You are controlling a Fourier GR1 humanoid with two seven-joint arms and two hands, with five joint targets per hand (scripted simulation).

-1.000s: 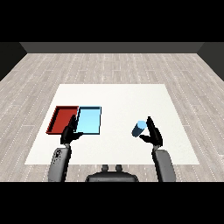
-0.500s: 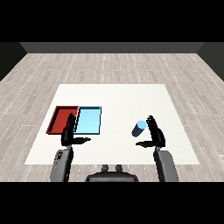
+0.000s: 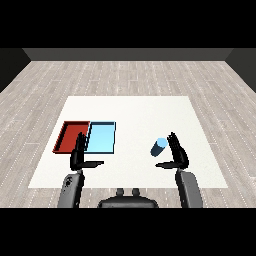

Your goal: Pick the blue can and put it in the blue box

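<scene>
Blue can (image 3: 159, 146) — standing upright (beside right hand (image 3: 178, 156)).

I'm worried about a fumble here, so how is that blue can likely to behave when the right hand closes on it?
The blue can looks like a smooth round cylinder and stands upright, so a sideways nudge would probably topple it or slide it across the white table. It looks rigid, so it should keep its shape. The right hand is open beside it, so curling around the sides seems safest.

Bare white table (image 3: 135, 112) lay between the blue can (image 3: 159, 146) and blue tray (image 3: 101, 138), nothing between them.
</scene>
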